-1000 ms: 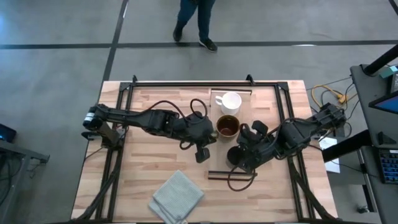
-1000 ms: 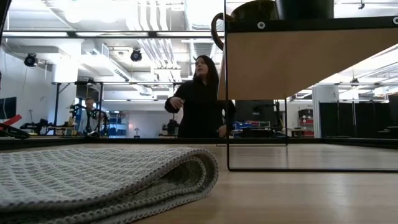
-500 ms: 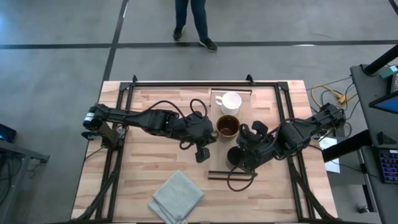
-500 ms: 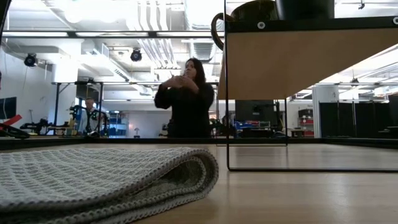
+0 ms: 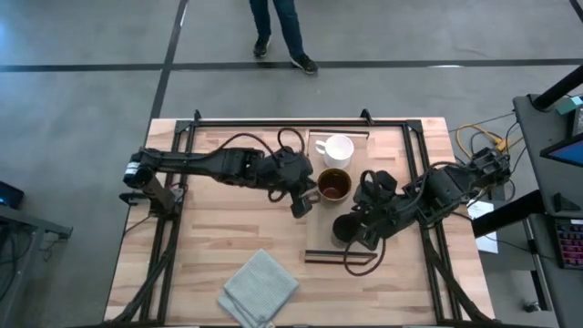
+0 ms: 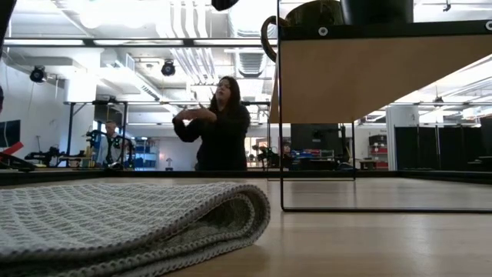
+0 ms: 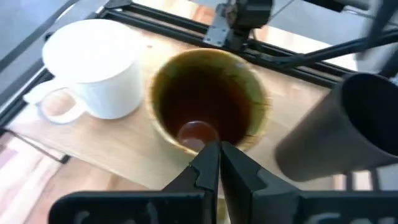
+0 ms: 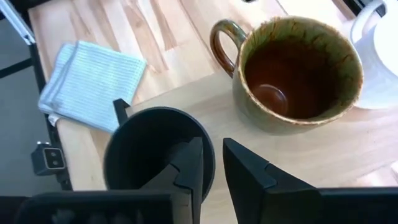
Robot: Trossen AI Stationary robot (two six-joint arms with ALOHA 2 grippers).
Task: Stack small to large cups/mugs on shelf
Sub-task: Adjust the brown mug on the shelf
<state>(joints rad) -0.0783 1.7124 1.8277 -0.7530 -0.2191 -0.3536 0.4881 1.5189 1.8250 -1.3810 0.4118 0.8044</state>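
The light-wood shelf (image 5: 318, 242) carries three cups in a row. The white mug (image 5: 338, 148) stands at its far end, the glossy brown mug (image 5: 333, 184) in the middle and the dark cup (image 5: 343, 228) toward its near end. My left gripper (image 5: 302, 199) is shut, with its tips (image 7: 219, 152) over the brown mug's (image 7: 208, 102) left rim. My right gripper (image 5: 358, 230) is at the dark cup (image 8: 143, 146). In the low view the brown mug (image 6: 307, 11) and the dark cup (image 6: 377, 9) stand on the raised shelf (image 6: 354, 77). My left gripper: its shut fingertips (image 7: 211, 163) hide the brown mug's near rim, so I cannot tell whether they touch it. My right gripper is slightly open over the dark cup's rim (image 8: 209, 144), slanting down from the right. The cup stands upright on the shelf.
A folded grey cloth (image 5: 260, 289) lies near the table's near edge, left of the shelf, and fills the low view's foreground (image 6: 123, 219). Dark frame rails (image 5: 273, 121) run along the far edge and both sides. A person (image 6: 219, 123) stands beyond the table.
My left arm has swung toward the far edge. Its gripper has moved up beside the brown mug's left side. The cups have stayed where they were. The person behind the table has shifted left and moved their arms.
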